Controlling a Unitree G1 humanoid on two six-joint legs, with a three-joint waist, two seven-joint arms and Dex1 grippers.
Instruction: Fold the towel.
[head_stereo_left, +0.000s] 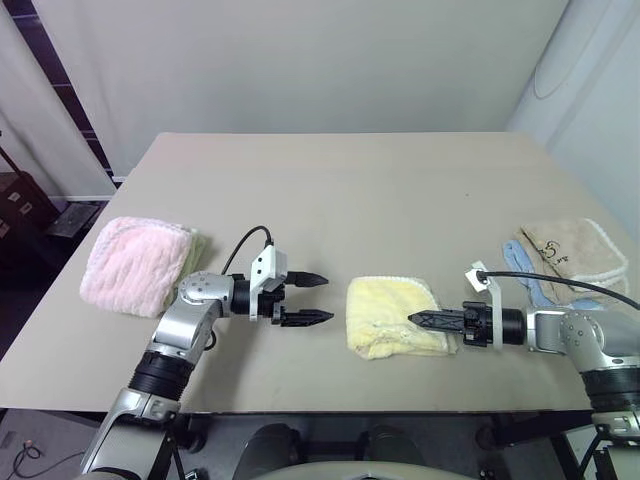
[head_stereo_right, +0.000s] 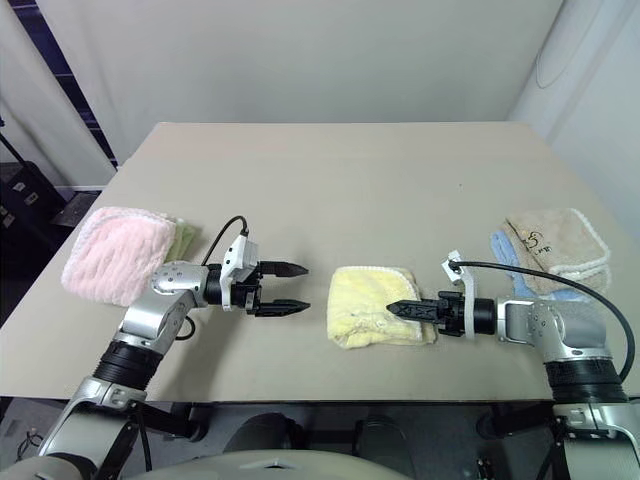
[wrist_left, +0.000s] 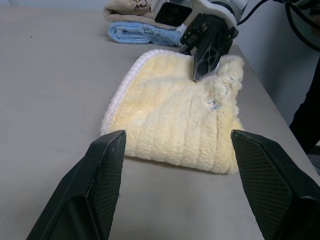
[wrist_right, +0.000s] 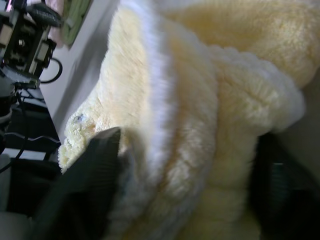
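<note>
Folded towel (head_stereo_left: 395, 315), squarish, lying flat

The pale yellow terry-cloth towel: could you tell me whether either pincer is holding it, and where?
The right pincer is closing over the folded towel's right-hand edge; a firm grip cannot be told. The left pincer is open, holding nothing.

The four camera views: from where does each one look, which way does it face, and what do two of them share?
Left eye view: from the head, forward and down over the table; both arms show, with the left gripper open.
Right eye view: same head, same scene.
Left wrist view: along its own open fingers toward the yellow towel and the right gripper.
Right wrist view: pressed close on the towel, its fingers either side of the fold.
Shared: both wrist views show the yellow towel.
</note>
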